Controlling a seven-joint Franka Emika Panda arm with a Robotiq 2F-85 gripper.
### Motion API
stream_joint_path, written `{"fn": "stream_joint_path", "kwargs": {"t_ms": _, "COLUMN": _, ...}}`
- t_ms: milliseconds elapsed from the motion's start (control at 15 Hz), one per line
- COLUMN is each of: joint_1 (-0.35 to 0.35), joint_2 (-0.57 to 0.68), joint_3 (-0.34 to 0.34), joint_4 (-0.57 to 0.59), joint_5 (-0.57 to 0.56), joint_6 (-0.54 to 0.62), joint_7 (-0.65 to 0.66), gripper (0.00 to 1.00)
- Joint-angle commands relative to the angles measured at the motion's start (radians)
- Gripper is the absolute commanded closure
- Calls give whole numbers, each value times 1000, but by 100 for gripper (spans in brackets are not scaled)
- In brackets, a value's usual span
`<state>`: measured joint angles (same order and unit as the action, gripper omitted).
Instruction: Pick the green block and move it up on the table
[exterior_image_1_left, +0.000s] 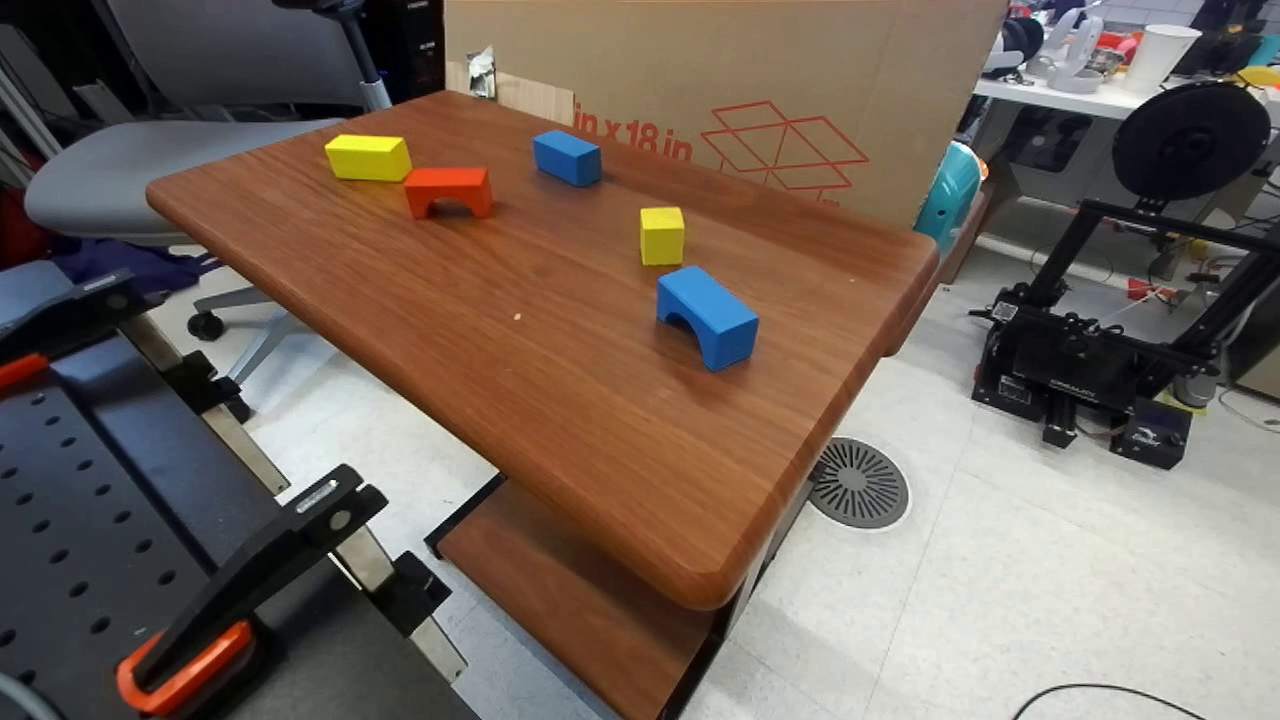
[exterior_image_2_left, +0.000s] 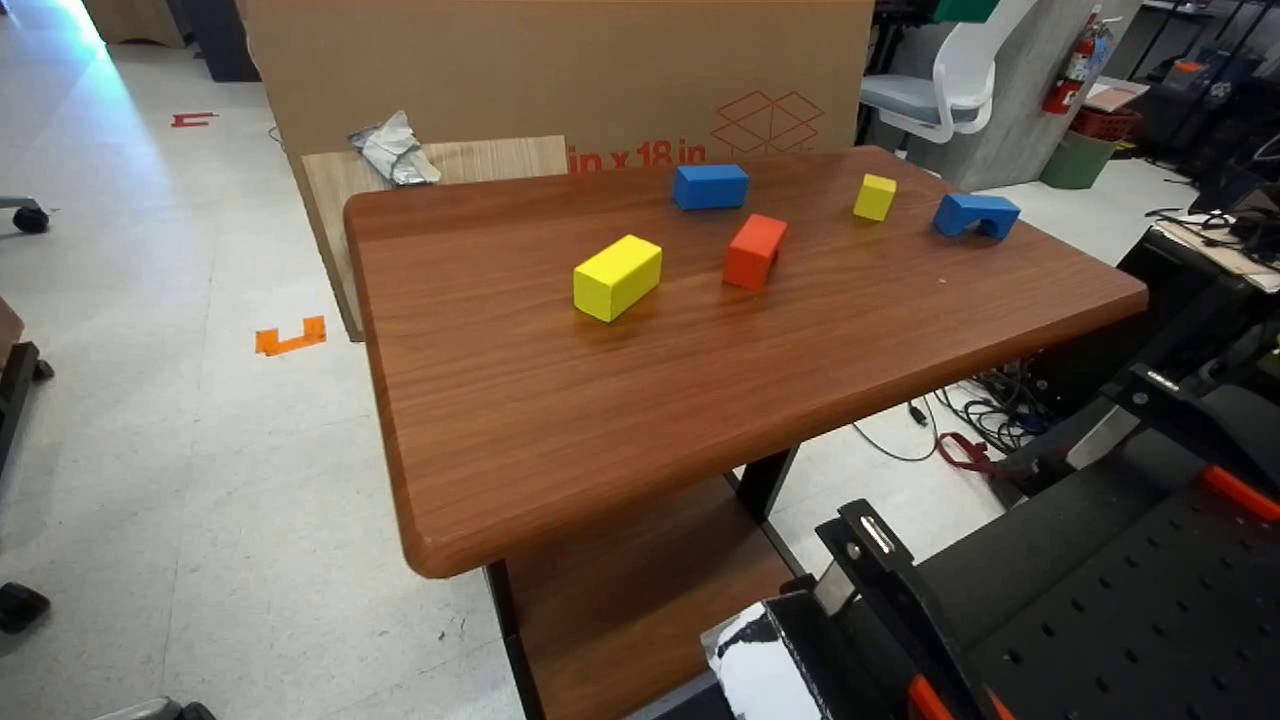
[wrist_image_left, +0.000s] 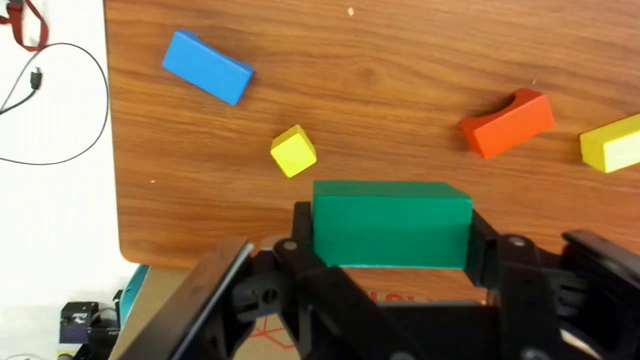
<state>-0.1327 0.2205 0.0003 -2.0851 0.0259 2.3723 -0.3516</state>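
The green block is held level across my gripper in the wrist view. The black fingers press on its two ends, so the gripper is shut on it. The block is up in the air above the reddish-brown table. A green shape at the top edge of an exterior view looks like part of the same block. The table also shows in both exterior views. The gripper is out of view in an exterior view where the whole tabletop shows.
On the table stand a blue arch, a small yellow block, a blue block, an orange-red arch and a longer yellow block. A large cardboard box stands along the table's far edge.
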Motion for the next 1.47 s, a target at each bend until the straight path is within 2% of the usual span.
{"fn": "stream_joint_path", "kwargs": {"t_ms": 0, "joint_1": -15, "joint_2": 84, "joint_3": -26, "joint_4": 168, "joint_5": 28, "joint_6": -98, "joint_7": -5, "gripper": 58}}
{"fn": "stream_joint_path", "kwargs": {"t_ms": 667, "joint_1": -73, "joint_2": 421, "joint_3": -22, "joint_4": 592, "joint_5": 41, "joint_6": -286, "joint_7": 10, "gripper": 58}}
{"fn": "stream_joint_path", "kwargs": {"t_ms": 1000, "joint_1": -56, "joint_2": 536, "joint_3": -17, "joint_4": 663, "joint_5": 21, "joint_6": -258, "joint_7": 47, "gripper": 58}}
{"fn": "stream_joint_path", "kwargs": {"t_ms": 1400, "joint_1": -36, "joint_2": 658, "joint_3": -14, "joint_4": 783, "joint_5": 16, "joint_6": -286, "joint_7": 110, "gripper": 58}}
